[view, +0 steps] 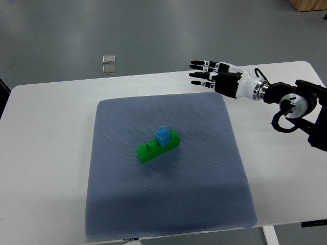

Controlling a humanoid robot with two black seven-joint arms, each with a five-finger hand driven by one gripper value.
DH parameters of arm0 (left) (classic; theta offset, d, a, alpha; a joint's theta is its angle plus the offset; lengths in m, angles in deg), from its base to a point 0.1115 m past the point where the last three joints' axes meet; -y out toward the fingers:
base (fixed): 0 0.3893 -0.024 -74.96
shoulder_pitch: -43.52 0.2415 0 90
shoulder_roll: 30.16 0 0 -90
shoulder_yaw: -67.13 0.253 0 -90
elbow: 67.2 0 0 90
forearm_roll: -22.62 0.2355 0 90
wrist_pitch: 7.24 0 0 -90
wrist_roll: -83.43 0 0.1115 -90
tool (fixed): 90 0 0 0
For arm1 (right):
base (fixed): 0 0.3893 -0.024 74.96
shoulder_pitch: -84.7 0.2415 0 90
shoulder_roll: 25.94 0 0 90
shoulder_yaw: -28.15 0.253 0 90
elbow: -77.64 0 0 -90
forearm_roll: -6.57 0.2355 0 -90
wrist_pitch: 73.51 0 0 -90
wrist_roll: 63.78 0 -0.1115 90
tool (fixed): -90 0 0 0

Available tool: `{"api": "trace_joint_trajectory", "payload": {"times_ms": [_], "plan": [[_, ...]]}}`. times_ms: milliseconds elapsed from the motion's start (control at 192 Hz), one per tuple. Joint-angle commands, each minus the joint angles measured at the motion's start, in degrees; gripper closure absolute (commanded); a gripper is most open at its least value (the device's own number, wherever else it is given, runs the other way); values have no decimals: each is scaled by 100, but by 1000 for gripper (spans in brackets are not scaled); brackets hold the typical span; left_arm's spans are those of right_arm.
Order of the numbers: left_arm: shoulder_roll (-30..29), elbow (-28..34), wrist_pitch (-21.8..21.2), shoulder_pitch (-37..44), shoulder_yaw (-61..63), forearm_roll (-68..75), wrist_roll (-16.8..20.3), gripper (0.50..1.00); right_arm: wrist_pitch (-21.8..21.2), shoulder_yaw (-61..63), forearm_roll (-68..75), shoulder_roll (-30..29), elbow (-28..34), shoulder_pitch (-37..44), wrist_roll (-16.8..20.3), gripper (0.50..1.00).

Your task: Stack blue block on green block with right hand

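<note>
dimpled grey mat (204, 204) bears studded green block (153, 148) topped by blue block (163, 136); right hand (217, 76) splayed, empty.

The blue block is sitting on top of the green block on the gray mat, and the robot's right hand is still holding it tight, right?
Not quite. The blue block does sit on the green block on the gray mat, but the top view shows the right hand holding nothing: it is off beyond the mat's far right corner, fingers stretched out.
</note>
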Motion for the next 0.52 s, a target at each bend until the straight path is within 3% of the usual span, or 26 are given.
{"api": "trace_joint_trajectory", "payload": {"times_ms": [0,510], "plan": [[0,0,0,-1,0,0,0,500,20,-1,430,-107,-130,-77,33,576],[0,0,0,-1,0,0,0,500,20,26,500,-300,-481,-235,-231,576]]}}
